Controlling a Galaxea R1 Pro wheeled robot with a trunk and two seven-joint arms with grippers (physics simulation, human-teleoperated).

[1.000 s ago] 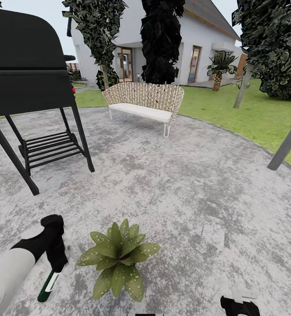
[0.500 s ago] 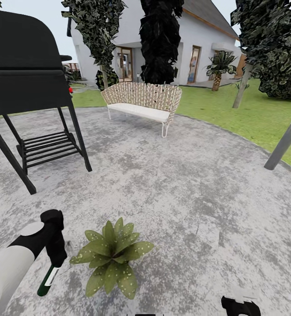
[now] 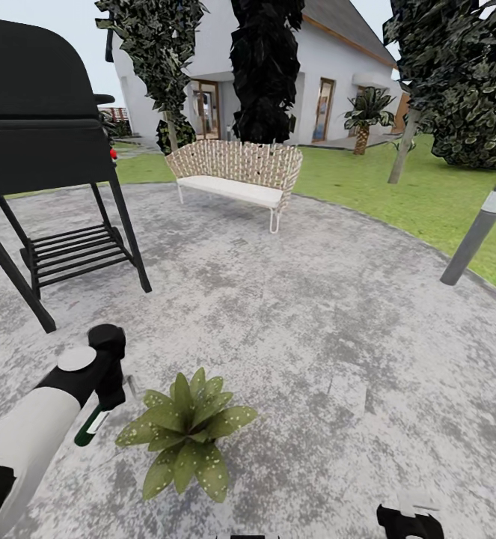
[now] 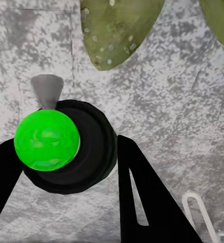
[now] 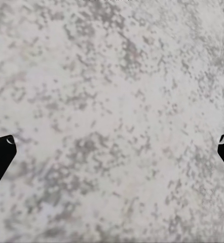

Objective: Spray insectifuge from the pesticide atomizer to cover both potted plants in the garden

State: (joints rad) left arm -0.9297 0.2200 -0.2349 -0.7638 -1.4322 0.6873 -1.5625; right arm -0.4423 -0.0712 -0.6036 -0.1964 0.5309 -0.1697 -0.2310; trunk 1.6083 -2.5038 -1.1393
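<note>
- Since a second ago the left arm has risen and swung in; the camera shifted too.
- Patio (image 3: pixel 315 314): potted plant (image 3: pixel 184 433) sits near its closest edge.
- Left gripper (image 3: pixel 107 395), just beside the plant, is clamped on the pesticide atomizer (image 3: pixel 90 427).
- Right gripper (image 5: pixel 112 152): fingers spread wide, nothing between.
- Atomizer's long axis tilts, base down and toward the robot; nozzle direction unclear.
- Risk: spray misses leaves if the nozzle faces paving.

A home garden: a round grey paved patio (image 3: pixel 315 314) with a black barbecue grill (image 3: pixel 42 127) and wicker bench (image 3: pixel 236 176), ringed by lawn (image 3: pixel 397 195), trees and a white house (image 3: pixel 322 75).
</note>
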